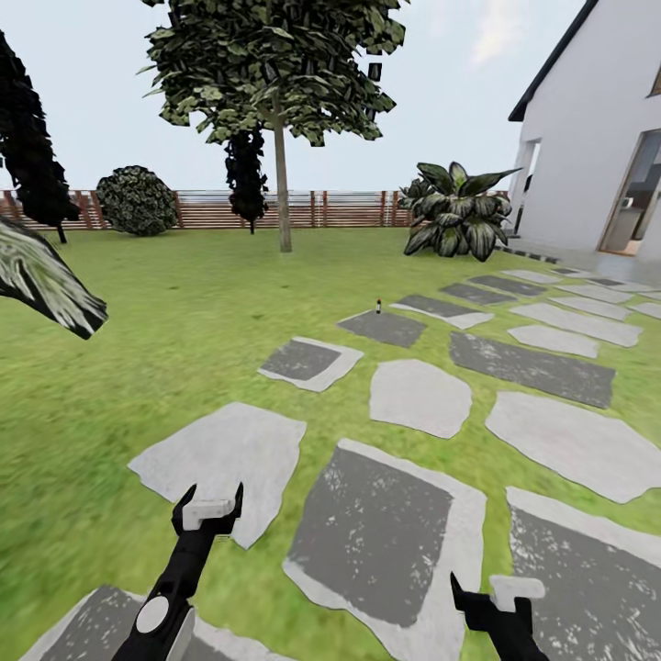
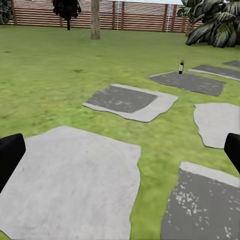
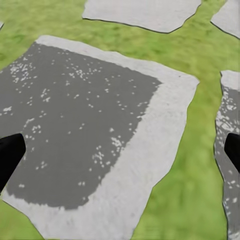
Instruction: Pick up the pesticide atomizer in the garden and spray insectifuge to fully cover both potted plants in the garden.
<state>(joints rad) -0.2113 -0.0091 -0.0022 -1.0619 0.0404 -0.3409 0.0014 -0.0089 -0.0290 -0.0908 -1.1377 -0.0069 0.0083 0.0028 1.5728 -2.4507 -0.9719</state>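
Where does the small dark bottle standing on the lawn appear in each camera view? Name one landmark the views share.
Head view: the bottle stands mid-picture, by a dark stepping stone.
Left wrist view: bottle upper right, beside that stone.
Right wrist view: not in it.
Shared landmark: the wooden fence.

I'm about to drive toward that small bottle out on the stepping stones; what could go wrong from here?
The atomizer is tiny, upright and far off at a dark stone's edge; a clumsy approach could tip it. The uneven stones and grass between may jolt the base. Both the left gripper and right gripper are open and empty, and a large leafy plant is in sight near the house.
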